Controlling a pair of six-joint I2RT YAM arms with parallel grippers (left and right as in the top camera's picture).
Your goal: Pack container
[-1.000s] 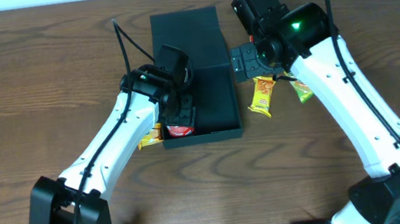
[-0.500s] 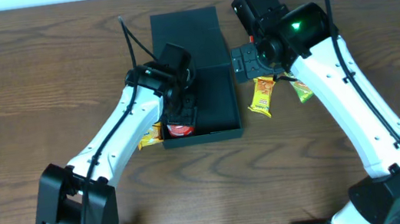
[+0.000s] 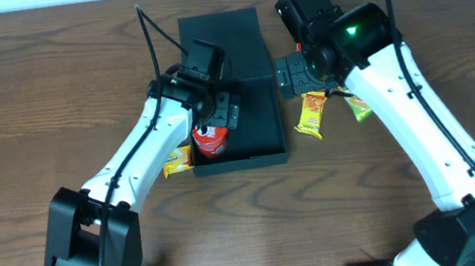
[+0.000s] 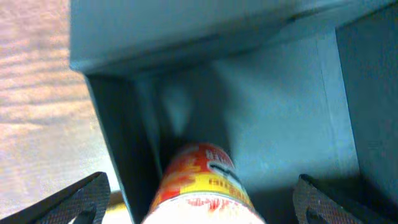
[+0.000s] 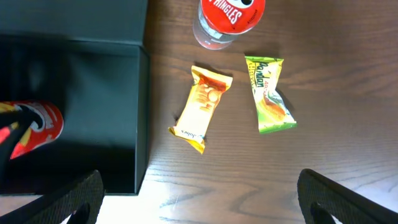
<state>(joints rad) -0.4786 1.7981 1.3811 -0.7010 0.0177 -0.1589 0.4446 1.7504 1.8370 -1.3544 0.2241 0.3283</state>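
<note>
From here the wooden table [image 3: 50,102] fills my overhead view, and the container [image 3: 260,125] sits at its middle, between the 2 arms. It is open, with its flap lid [image 3: 221,43] laid back flat on the far side.

My left hand [image 4: 202,205] hangs over the container's near left corner. Its fingers are spread wide and grip nothing, and the wrist camera shows a fingertip [image 4: 84,199] at each lower edge, well clear of what lies between them.

My right hand [image 5: 202,199] hovers just outside the container's right wall, over bare wood. It is spread just as wide and is also empty.

1 red Pringles can [image 3: 209,141] is inside the container, close against the left wall near the front. It looks tilted, though I cannot tell whether it leans or lies flat. A 2nd Pringles can [image 5: 231,18] stands upright on the table beyond the packets, showing its red lid.

Right of the container lie 2 packets side by side, near each other but apart: an orange-yellow snack packet [image 5: 202,109], the closer to the wall, and a green snack packet [image 5: 268,93] beyond it.

A small yellow packet [image 3: 177,162] lies just beside the container's left outer wall, near the front corner.
</note>
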